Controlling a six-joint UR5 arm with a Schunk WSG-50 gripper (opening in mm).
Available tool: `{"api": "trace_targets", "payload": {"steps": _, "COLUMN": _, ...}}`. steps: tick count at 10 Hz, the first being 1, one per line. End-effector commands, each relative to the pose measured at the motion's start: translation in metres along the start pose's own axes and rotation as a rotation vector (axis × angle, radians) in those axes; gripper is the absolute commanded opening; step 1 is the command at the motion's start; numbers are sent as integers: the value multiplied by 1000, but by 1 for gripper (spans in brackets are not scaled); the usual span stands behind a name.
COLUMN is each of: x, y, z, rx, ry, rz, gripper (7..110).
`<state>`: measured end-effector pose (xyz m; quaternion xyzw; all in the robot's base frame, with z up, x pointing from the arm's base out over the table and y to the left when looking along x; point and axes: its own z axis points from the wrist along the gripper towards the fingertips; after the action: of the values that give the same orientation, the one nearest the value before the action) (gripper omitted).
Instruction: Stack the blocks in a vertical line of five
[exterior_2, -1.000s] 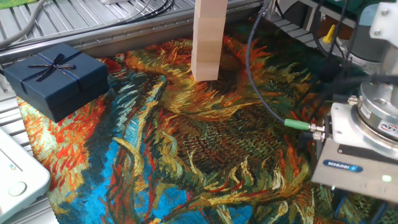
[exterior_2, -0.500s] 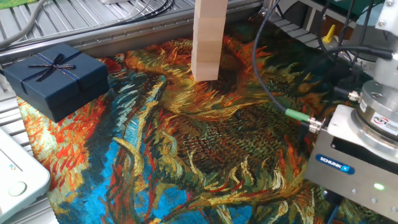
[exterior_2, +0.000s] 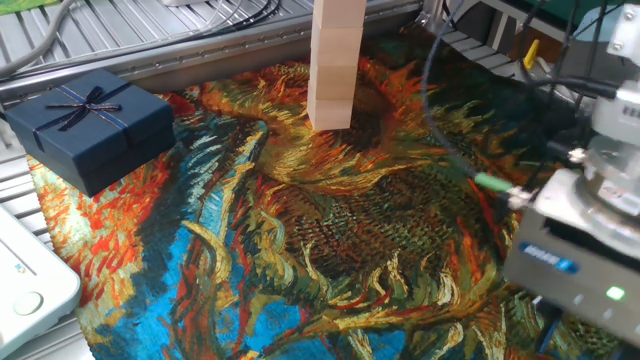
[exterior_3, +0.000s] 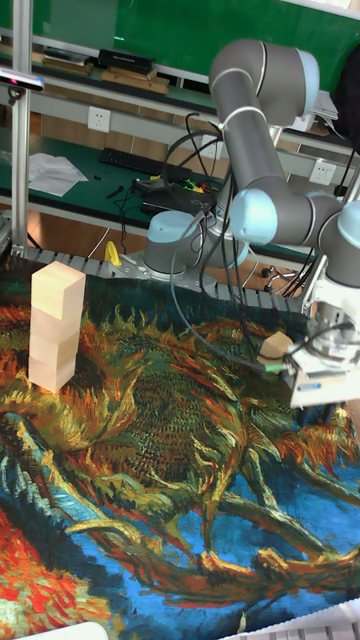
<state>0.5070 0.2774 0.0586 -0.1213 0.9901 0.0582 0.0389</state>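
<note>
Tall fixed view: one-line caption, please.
UR5 arm's gripper low over the sunflower-print cloth, right of a four-block wooden stack.

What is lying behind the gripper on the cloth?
One loose block lies just behind the gripper, partly covered by it. The gripper body hides the fingers and whatever is under them. The stack stands far off.

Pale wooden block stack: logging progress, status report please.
Gripper off right, fingers hidden, state unclear. Pale wooden block stack four high, upright. One loose pale wooden block beside gripper. Dark blue ribboned gift box well aside.
</note>
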Motion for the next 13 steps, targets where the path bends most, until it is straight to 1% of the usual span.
{"api": "trace_targets", "payload": {"steps": 1, "x": 60, "y": 15, "z": -15, "rx": 0, "ry": 70, "rz": 36, "gripper": 44}}
{"api": "trace_targets", "payload": {"steps": 2, "x": 70, "y": 12, "z": -17, "rx": 13, "ry": 84, "rz": 47, "gripper": 44}}
{"api": "trace_targets", "payload": {"steps": 4, "x": 69, "y": 3, "z": -14, "rx": 38, "ry": 80, "rz": 40, "gripper": 44}}
{"api": "trace_targets", "payload": {"steps": 5, "x": 68, "y": 7, "z": -14, "rx": 24, "ry": 74, "rz": 39, "gripper": 44}}
{"api": "trace_targets", "payload": {"steps": 6, "x": 63, "y": 2, "z": -14, "rx": 43, "ry": 53, "rz": 31, "gripper": 44}}
{"api": "trace_targets", "payload": {"steps": 7, "x": 63, "y": -3, "z": -14, "rx": 62, "ry": 54, "rz": 32, "gripper": 44}}
{"api": "trace_targets", "payload": {"steps": 8, "x": 64, "y": -2, "z": -14, "rx": 61, "ry": 57, "rz": 46, "gripper": 44}}
{"api": "trace_targets", "payload": {"steps": 9, "x": 69, "y": -5, "z": -15, "rx": 72, "ry": 78, "rz": 86, "gripper": 44}}
{"api": "trace_targets", "payload": {"steps": 10, "x": 68, "y": 2, "z": -14, "rx": 47, "ry": 73, "rz": 105, "gripper": 44}}
{"api": "trace_targets", "payload": {"steps": 11, "x": 64, "y": 4, "z": -14, "rx": 36, "ry": 57, "rz": 122, "gripper": 44}}
{"api": "trace_targets", "payload": {"steps": 12, "x": 62, "y": -1, "z": -14, "rx": 57, "ry": 47, "rz": 144, "gripper": 44}}
{"api": "trace_targets", "payload": {"steps": 13, "x": 57, "y": 3, "z": -13, "rx": 41, "ry": 26, "rz": 177, "gripper": 44}}
